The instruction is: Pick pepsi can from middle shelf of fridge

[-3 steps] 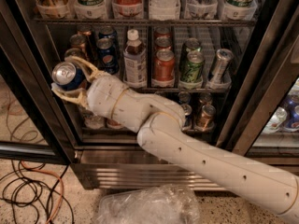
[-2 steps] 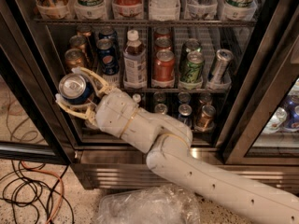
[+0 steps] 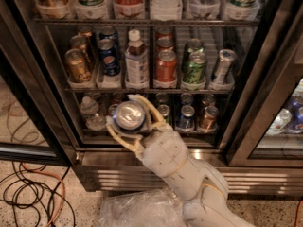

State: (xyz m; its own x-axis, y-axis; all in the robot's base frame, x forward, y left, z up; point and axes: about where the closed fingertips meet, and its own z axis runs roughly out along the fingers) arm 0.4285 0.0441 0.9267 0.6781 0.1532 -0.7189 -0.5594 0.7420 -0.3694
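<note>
The claw [image 3: 130, 119] grips the pepsi can [image 3: 129, 114] low before the fridge [image 3: 99, 173]. Its top tilts my way (likely to clear the middle shelf [image 3: 142, 90])

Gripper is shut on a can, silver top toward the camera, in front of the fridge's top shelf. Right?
Wrong shelf. In the camera view the gripper is shut on the can, silver top toward the camera, in front of the bottom shelf of the fridge, below the middle shelf.
</note>
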